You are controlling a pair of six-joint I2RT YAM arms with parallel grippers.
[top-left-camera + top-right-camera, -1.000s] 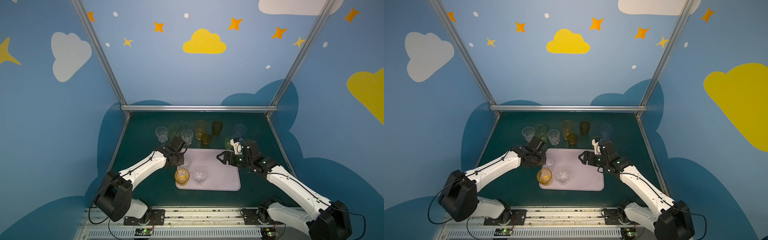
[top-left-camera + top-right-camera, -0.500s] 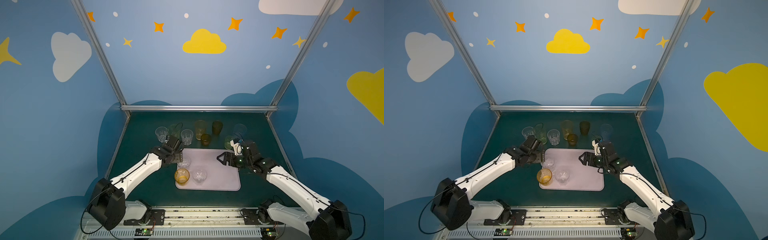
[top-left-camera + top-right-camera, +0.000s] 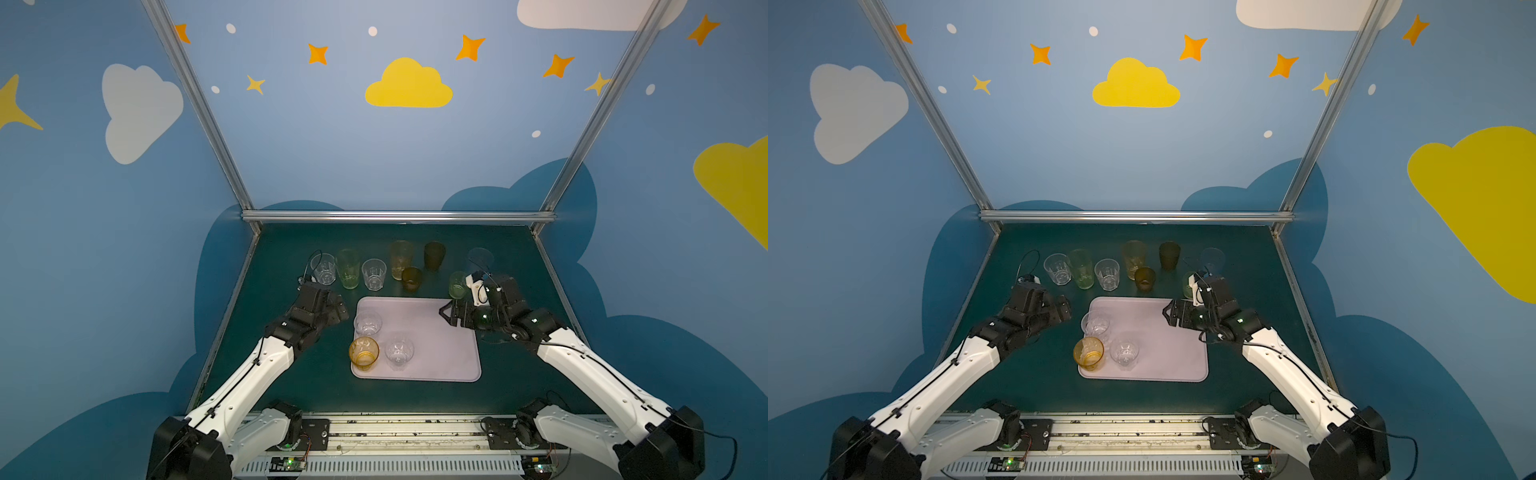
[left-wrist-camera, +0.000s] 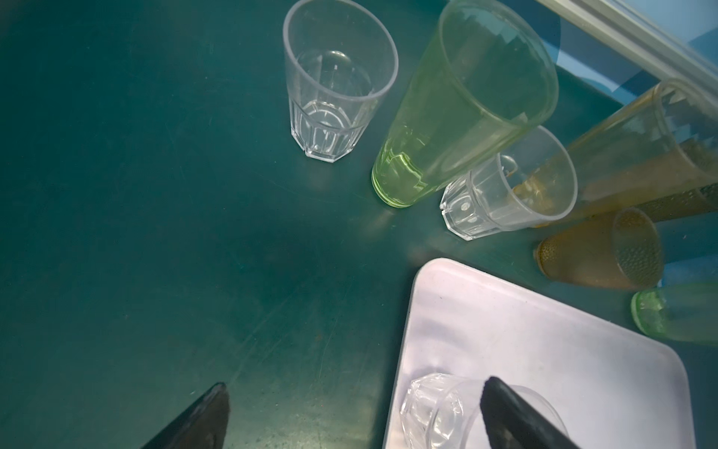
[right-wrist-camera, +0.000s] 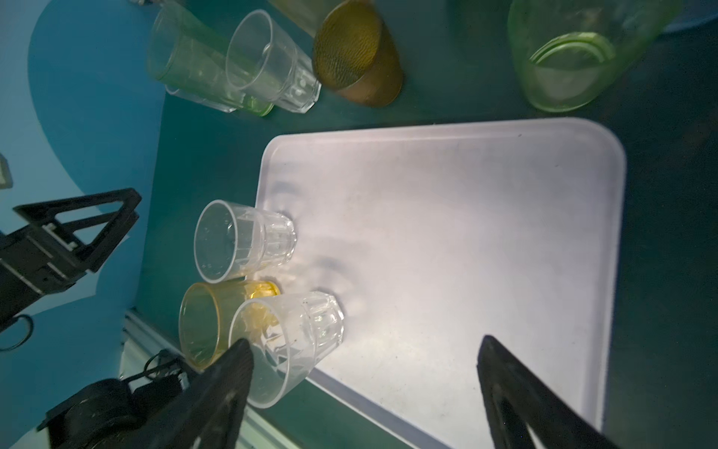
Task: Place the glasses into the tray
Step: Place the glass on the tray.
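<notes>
Nearest us, on the tray [image 3: 440,332], we count three glasses: an amber glass [image 3: 364,352] at the near left corner, a clear faceted glass [image 3: 399,351] just beside it, and a second clear glass [image 3: 368,323] behind.

The left gripper [image 3: 338,309] hangs just off the tray's left rim, jaws spread and empty. The right gripper [image 3: 448,316] hovers over the far right corner, likewise wide and empty.

Beyond, on the green table [image 3: 291,374], we count eight more:
- one clear tumbler [image 3: 323,269]
- a tall green glass [image 3: 348,269]
- another clear tumbler [image 3: 374,274]
- a tall amber glass [image 3: 401,259]
- a small brown glass [image 3: 412,278]
- a dark brown glass [image 3: 434,254]
- a small green glass [image 3: 457,284]
- a pale blue glass [image 3: 480,257]
</notes>
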